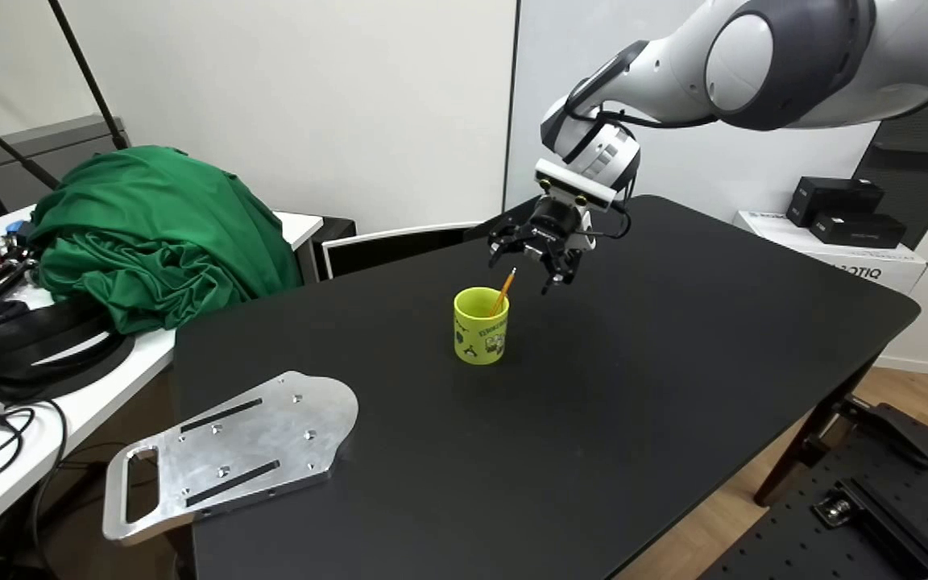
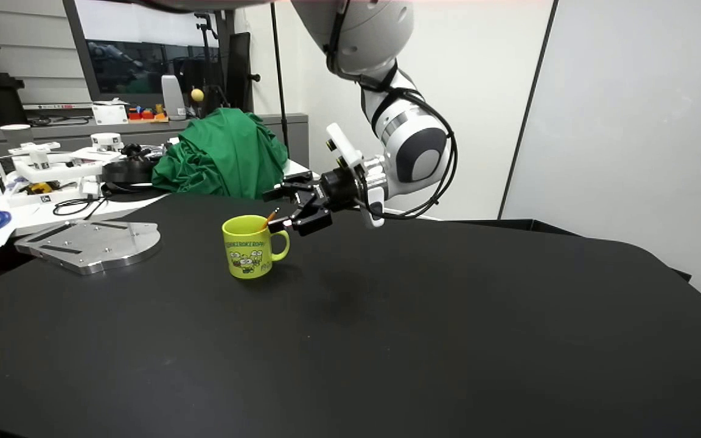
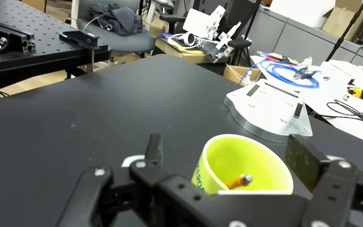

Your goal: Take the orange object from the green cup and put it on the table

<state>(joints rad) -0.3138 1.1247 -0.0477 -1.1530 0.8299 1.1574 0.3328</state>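
The lime-green cup [image 1: 476, 342] stands upright on the black table [image 1: 633, 387]; its handle shows in an exterior view [image 2: 283, 248]. The orange object [image 1: 503, 295], a thin pencil-like stick, leans in the cup with its upper end above the rim. It also shows in an exterior view [image 2: 271, 217]. My gripper [image 1: 524, 271] is open and empty, tilted, just above and beside the cup near the stick's upper end. In the wrist view the cup [image 3: 205, 175] and the stick's metal-tipped end [image 3: 239, 182] appear between the spread fingers [image 3: 228, 154]. The gripper body hides the cup's near side.
A silver metal plate [image 1: 271, 439] lies at the table's edge beyond the cup, overhanging it. A big dark green cloth heap [image 1: 158, 242] and cables lie on the white side desk [image 1: 101, 411]. A black perforated bench [image 1: 843, 499] stands beside the table.
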